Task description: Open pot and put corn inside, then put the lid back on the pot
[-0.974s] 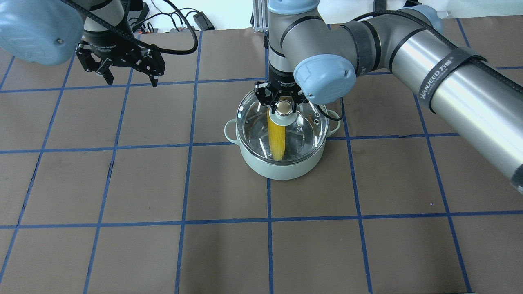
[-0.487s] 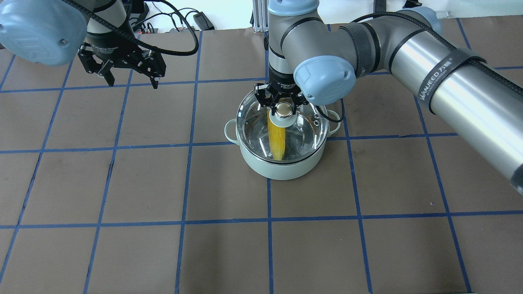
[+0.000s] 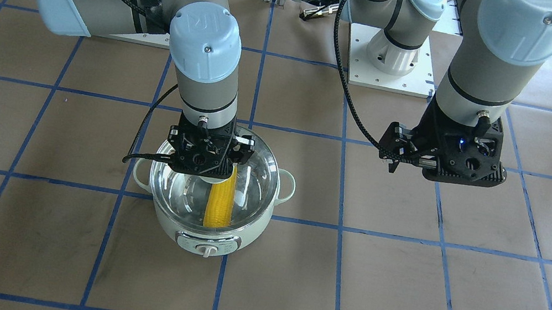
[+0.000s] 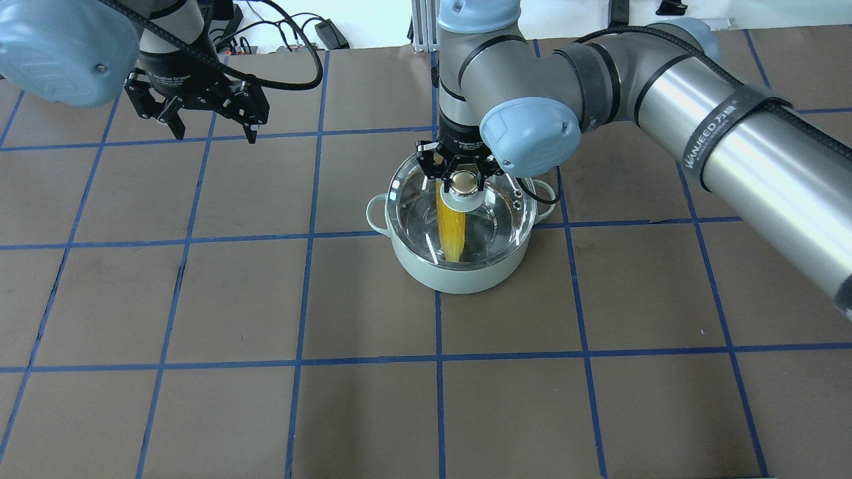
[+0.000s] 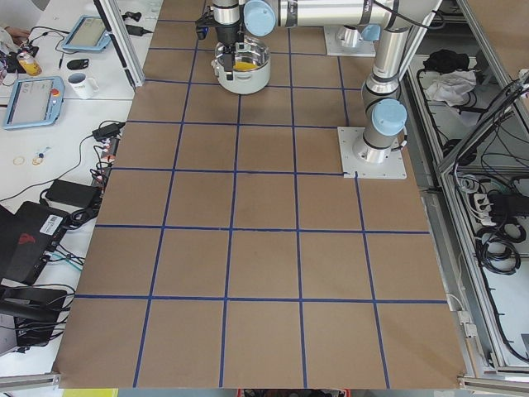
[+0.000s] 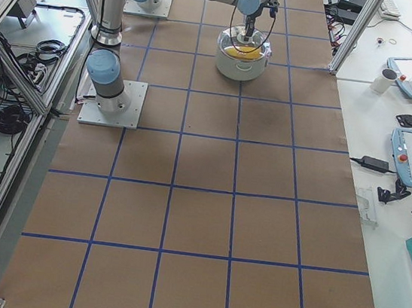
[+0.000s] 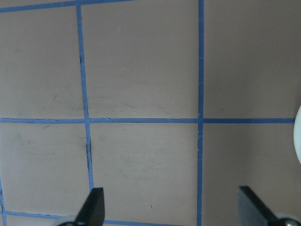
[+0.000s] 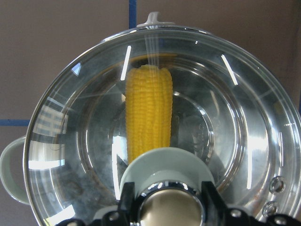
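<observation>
The pale mint-green pot [image 4: 459,278] stands mid-table, its control knob on the far side [image 3: 207,249]. The yellow corn [image 4: 451,233] lies inside it and shows through the glass in the right wrist view [image 8: 148,113]. The clear glass lid [image 4: 500,211] covers the pot's mouth, level; I cannot tell whether its rim is fully seated. My right gripper [image 4: 464,181] is straight above the pot, shut on the lid's beige-gold knob [image 8: 171,213]. My left gripper [image 4: 213,132] hangs open and empty over the table, far back on the left, well apart from the pot.
The brown table mat [image 4: 373,412] carries a blue tape grid. The arm bases [image 3: 390,56] stand at the robot's edge. Cables and a power adapter [image 4: 331,33] lie beyond the far edge. The left wrist view shows only mat [image 7: 141,155] under its fingers.
The right gripper with the lid has sunk a little onto the pot. The left gripper has barely shifted and stays open.
</observation>
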Motion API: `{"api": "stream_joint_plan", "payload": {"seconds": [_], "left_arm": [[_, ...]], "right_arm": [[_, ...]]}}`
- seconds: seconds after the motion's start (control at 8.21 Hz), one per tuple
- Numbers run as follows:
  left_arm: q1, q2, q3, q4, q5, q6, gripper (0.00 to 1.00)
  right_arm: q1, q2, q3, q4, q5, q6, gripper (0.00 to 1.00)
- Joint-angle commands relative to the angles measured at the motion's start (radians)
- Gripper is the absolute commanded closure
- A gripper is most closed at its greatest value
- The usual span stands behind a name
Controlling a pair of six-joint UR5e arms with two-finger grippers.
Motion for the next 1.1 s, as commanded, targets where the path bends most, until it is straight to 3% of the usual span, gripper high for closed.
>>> {"api": "stream_joint_plan", "payload": {"seconds": [0.0,0.12,0.24,0.37,0.49,0.97], "left_arm": [[0.0,0.005,-0.001,0.0,0.0,0.0,0.0],[-0.002,0.011,-0.001,0.0,-0.003,0.0,0.0],[-0.002,0.015,-0.001,0.0,-0.003,0.0,0.0],[-0.002,0.014,-0.001,0.0,-0.003,0.0,0.0],[-0.002,0.014,-0.001,0.0,-0.003,0.0,0.0],[-0.009,0.017,0.005,-0.012,-0.024,-0.002,0.0]], "right_arm": [[0.0,0.0,0.002,-0.001,-0.002,0.0,0.77],[0.0,0.0,0.0,0.002,-0.002,0.0,0.73],[0.0,0.0,0.0,0.002,-0.009,-0.001,0.56],[0.0,0.0,0.0,-0.002,-0.009,-0.009,0.13],[0.0,-0.002,0.0,-0.005,-0.009,-0.018,0.0],[-0.027,-0.069,-0.014,-0.005,-0.02,-0.083,0.0]]}}
